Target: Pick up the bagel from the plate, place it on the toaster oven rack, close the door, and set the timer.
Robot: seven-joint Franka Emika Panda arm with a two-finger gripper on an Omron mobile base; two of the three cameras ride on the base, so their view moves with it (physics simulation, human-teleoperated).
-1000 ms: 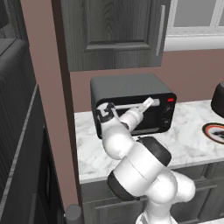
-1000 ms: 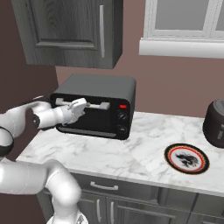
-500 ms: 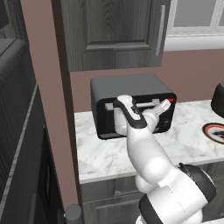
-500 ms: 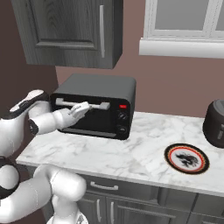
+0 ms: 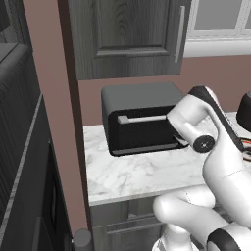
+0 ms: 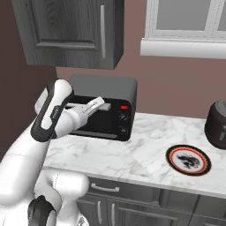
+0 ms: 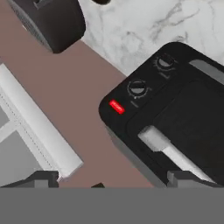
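The toaster oven [image 6: 106, 86] stands on the counter with its black door [image 5: 142, 133] shut and the silver bar handle [image 5: 144, 118] along the door's top edge. My gripper [image 6: 104, 105] hovers just in front of that handle, near its right end beside the knobs [image 6: 123, 118]. In the hand view the fingertips [image 7: 43, 177] stand far apart with nothing between them, and the handle [image 7: 168, 151], the door [image 7: 197, 118] and two knobs [image 7: 138, 88] lie ahead. The plate [image 6: 169, 157] lies on the counter to the right, with no bagel on it. Bagel and rack are hidden.
A dark round pot [image 6: 218, 126] stands at the counter's far right, also seen as the pot [image 7: 52, 22] in the hand view. A grey wall cabinet [image 6: 73, 31] hangs above the oven. A red lamp [image 6: 124, 107] glows on the oven's control panel. A tall brown post [image 5: 54, 108] rises left of the counter.
My arm has swung round, its elbow lifting in front of the oven's right side. The gripper has slid rightward along the shut door toward the knob end of the handle.
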